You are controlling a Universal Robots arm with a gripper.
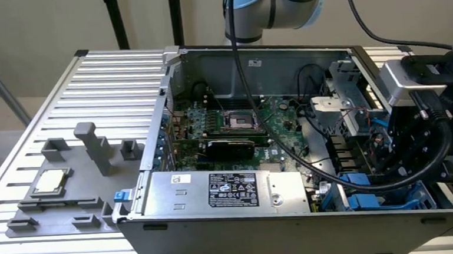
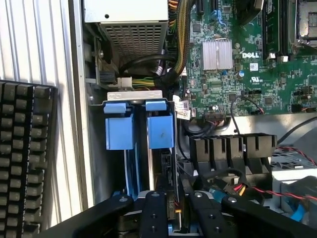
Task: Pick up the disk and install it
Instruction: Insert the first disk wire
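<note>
Wrist view looked straight down into the drive bay of an open computer case point(image 1: 296, 229), where the gripper point(image 2: 173, 210) hung right over the disk point(image 2: 166, 163). The disk stood on edge in one of two slots, its blue frame point(image 2: 160, 131) uppermost, with a second blue frame point(image 2: 119, 131) in the slot just beside it. The gripper's two black fingers point(image 2: 152, 213) stood a little apart on either side of the disk's upper edge, close to it; whether they pressed on it or had let go I could not tell. From how deep the disk sat, level with its neighbour, I judged the picking up done and the disk already lowered into its slot, with seating or release as what was left. In the exterior view the arm's wrist point(image 1: 420, 133) reached down into the case's near corner on that view's right, beside the power supply point(image 1: 222, 189), and a small chip point(image 1: 48, 182) lay on the grey fixture outside the case.
</note>
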